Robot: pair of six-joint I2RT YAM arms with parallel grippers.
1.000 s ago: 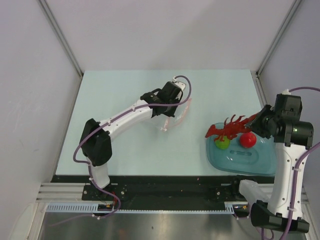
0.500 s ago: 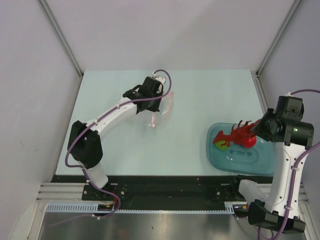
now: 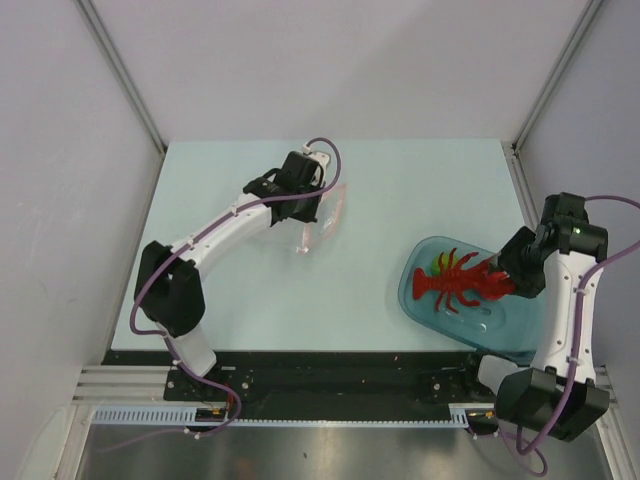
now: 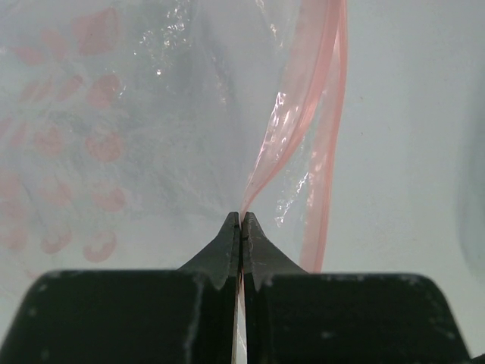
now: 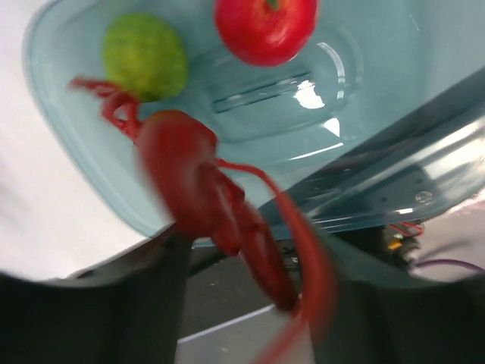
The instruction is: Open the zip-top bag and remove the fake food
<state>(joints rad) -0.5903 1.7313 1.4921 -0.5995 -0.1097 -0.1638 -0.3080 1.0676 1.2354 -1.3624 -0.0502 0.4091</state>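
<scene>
Red lobster [image 3: 455,283] stretches left-right over tray [image 3: 500,325] (right gripper [image 3: 505,281] releases it); left gripper [image 4: 241,225] pinches zip-top bag [image 4: 151,114].

1. Bare table [image 3: 420,190] lies between the zip-top bag [image 3: 328,218] and the teal tray [image 3: 410,295]; a gripper passes freely there;
2. The left arm [image 3: 225,230] slants across the left half, barring it;
3. The lobster [image 3: 458,282], being released by the right gripper [image 3: 503,283], covers the tray; green fruit [image 5: 145,54] and red fruit [image 5: 265,26] crowd its floor;
4. Walls [image 3: 70,200] hem three sides.
</scene>
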